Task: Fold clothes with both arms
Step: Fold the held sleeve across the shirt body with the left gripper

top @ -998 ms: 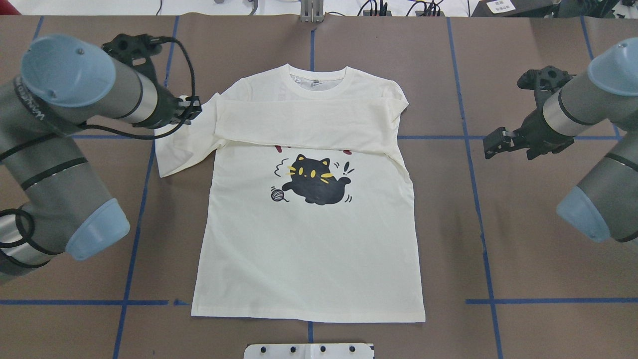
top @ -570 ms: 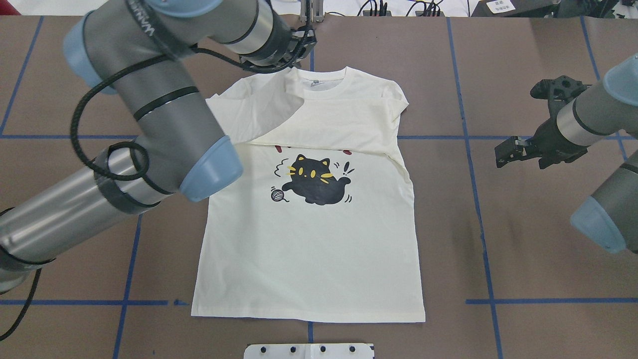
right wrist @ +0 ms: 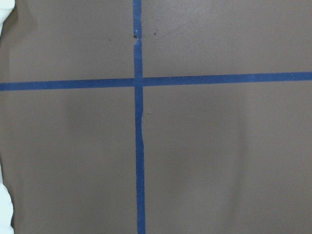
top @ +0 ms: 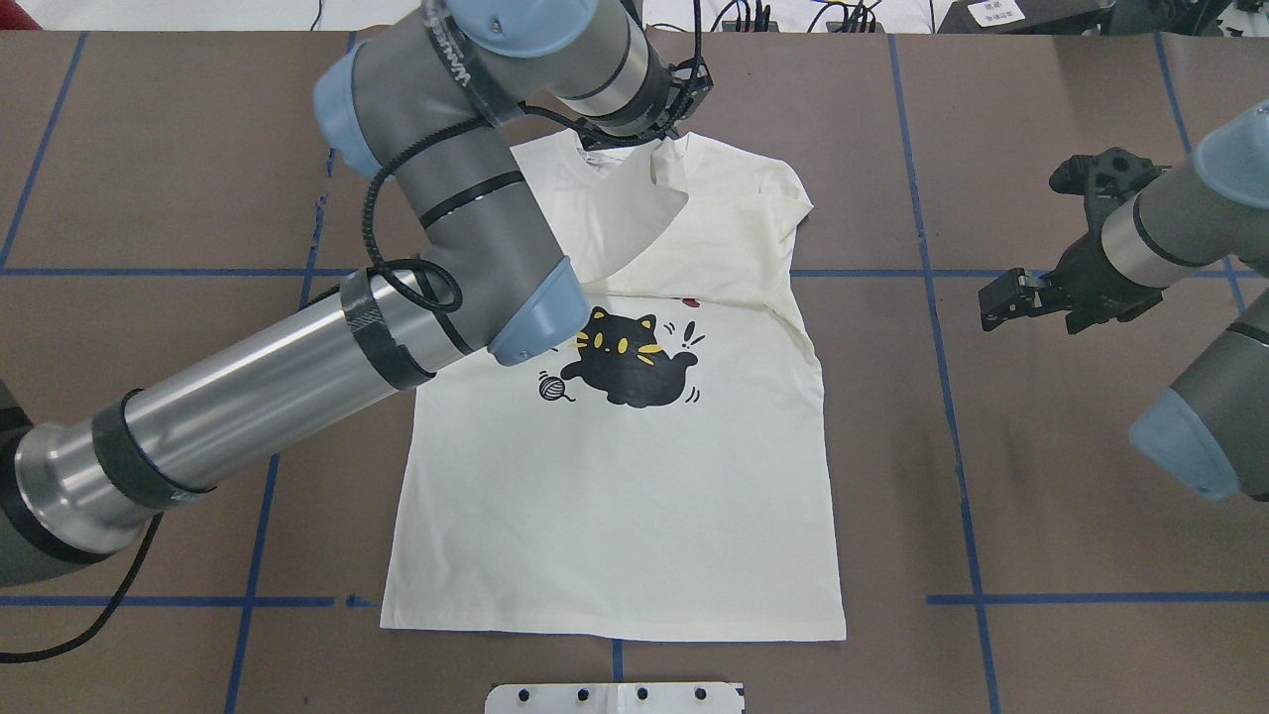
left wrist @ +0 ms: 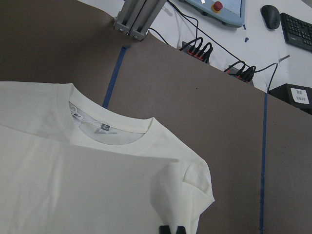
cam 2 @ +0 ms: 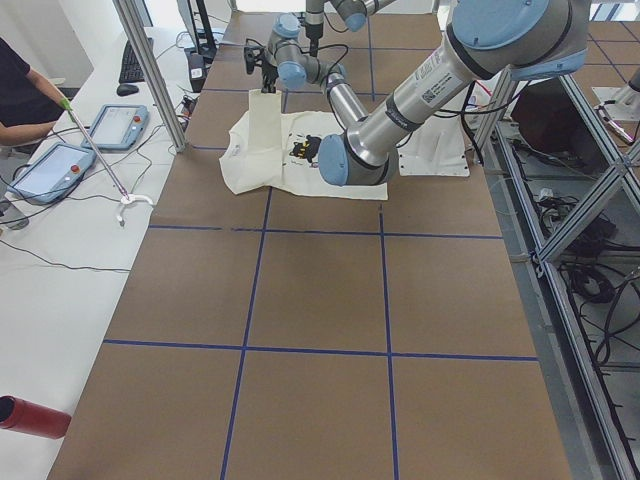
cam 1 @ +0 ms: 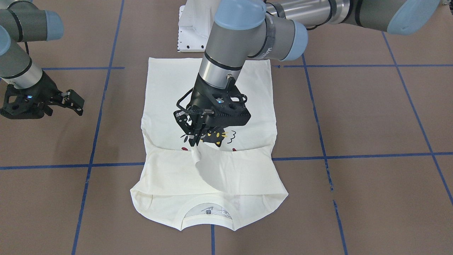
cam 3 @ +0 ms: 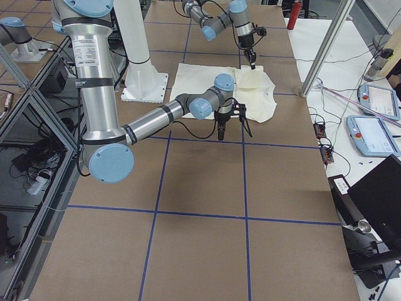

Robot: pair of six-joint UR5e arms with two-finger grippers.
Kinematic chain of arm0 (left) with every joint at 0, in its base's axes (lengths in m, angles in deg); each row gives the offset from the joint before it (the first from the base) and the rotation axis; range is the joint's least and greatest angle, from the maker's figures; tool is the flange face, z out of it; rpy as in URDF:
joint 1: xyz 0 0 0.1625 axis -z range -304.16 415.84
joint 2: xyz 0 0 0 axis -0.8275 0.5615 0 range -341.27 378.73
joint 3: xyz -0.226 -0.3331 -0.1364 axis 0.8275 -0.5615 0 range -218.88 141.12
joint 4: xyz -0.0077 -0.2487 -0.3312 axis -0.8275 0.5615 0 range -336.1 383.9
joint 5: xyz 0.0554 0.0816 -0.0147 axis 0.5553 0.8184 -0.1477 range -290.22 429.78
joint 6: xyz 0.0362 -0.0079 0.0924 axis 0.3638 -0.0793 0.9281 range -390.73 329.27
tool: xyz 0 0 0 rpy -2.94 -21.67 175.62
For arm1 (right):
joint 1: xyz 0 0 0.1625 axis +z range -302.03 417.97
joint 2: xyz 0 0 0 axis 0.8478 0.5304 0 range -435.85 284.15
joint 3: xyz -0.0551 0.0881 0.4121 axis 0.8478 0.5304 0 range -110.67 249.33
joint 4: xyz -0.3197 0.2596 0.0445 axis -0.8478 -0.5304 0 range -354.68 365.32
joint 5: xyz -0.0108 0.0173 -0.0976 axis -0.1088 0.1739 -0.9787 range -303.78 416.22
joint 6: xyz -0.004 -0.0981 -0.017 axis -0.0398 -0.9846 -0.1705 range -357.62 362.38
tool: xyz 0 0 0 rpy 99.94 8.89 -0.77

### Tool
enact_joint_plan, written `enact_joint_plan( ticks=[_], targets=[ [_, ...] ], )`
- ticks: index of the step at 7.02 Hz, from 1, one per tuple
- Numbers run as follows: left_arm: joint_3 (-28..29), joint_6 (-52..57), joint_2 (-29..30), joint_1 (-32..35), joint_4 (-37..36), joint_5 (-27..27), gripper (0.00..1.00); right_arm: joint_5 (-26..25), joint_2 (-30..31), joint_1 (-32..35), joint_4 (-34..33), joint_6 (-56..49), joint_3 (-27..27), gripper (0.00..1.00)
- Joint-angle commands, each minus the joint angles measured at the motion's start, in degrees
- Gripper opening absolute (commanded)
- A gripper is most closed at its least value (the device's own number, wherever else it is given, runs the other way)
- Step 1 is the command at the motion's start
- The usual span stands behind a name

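The cream-white T-shirt (top: 615,496) lies flat, print side up, with the black cat (top: 634,362) showing and the collar at the far edge. The shirt also shows in the front-facing view (cam 1: 166,88). My left arm reaches across it. My left gripper (top: 662,139) (cam 1: 194,142) is shut on the end of one long sleeve (cam 1: 208,170) and holds it lifted over the chest near the collar. Its shut fingertips (left wrist: 171,230) show in the left wrist view. My right gripper (top: 994,300) (cam 1: 76,103) is open and empty over bare table, right of the shirt.
The white pedestal base (top: 615,697) stands at the near edge by the hem. Blue tape lines (right wrist: 139,146) cross the brown table. An aluminium post (left wrist: 136,17), cables and tablets sit beyond the far edge. A person sits at the side bench (cam 2: 25,100).
My left arm has swung from the table's left across the shirt, carrying the sleeve up and rightward over the collar area. My right gripper has shifted slightly.
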Motion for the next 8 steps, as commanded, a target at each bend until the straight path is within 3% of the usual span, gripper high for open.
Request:
enact_joint_plan(
  ticks=[1,2,5,6,8],
  targets=[
    [15.6,-3.5,7.1,-6.5,9.9,6.6,0.77,0.0,-0.1,0.0,0.0,0.3,0.1,1.00],
    [17.8,-3.4,7.6,-7.2,13.7,7.0,1.00,0.0,-1.3,0.0,-0.1,0.4,0.3,1.00],
    [16.9,6.7,5.2,-6.4,13.6,6.5,1.00,-0.1,-2.6,-1.3,1.0,2.6,-0.2,1.00],
    [13.2,8.5,2.1,-6.1,12.2,6.2,1.00,-1.2,-3.4,-5.0,5.4,10.5,0.0,1.00],
    [-0.1,16.5,-5.7,-5.6,-1.8,5.1,1.00,-10.4,-7.6,-14.8,7.2,24.9,-0.5,1.00]
  ],
)
